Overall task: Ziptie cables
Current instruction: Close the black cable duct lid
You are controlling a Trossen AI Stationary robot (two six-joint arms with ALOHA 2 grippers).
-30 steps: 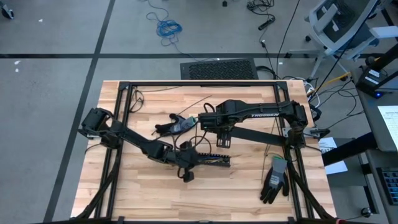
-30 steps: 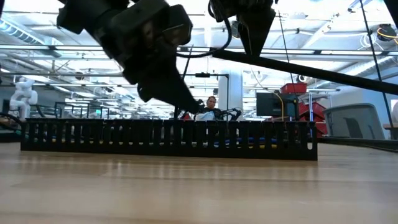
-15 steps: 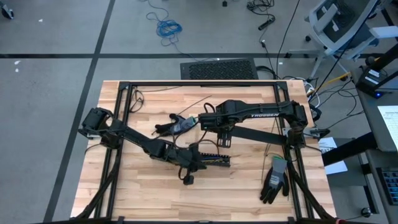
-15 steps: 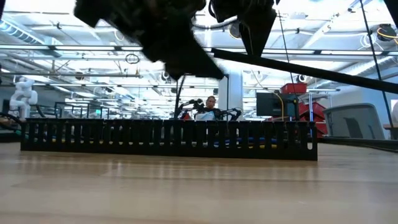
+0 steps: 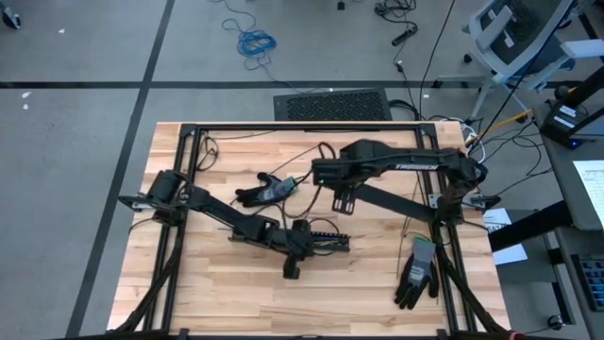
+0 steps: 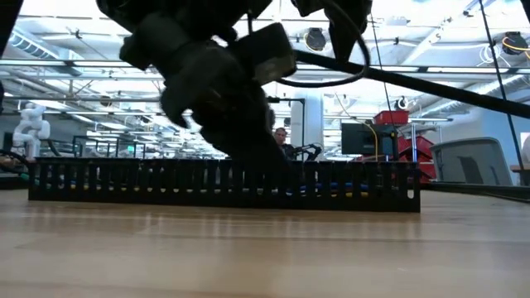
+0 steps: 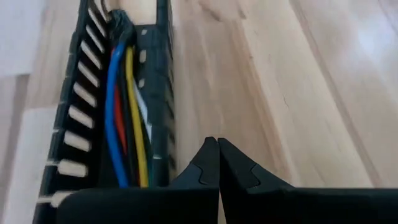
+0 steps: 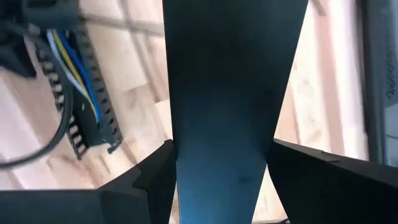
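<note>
Grey tiled floor (image 5: pixel 85 113), office chair (image 5: pixel 517 38), bright ceiling lights (image 6: pixel 74 41), red cabinet (image 6: pixel 406 136)

A black-and-grey glove (image 5: pixel 415 274) lies near the table's (image 5: pixel 217 302) right edge, perhaps palm-down.

Overhead, table-level, 2 wrist views: shared duct (image 5: pixel 326 243).

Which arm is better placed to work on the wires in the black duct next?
Left. The left gripper, shut, hangs beside the duct holding the wires; the right gripper is part open and empty, higher up.
</note>
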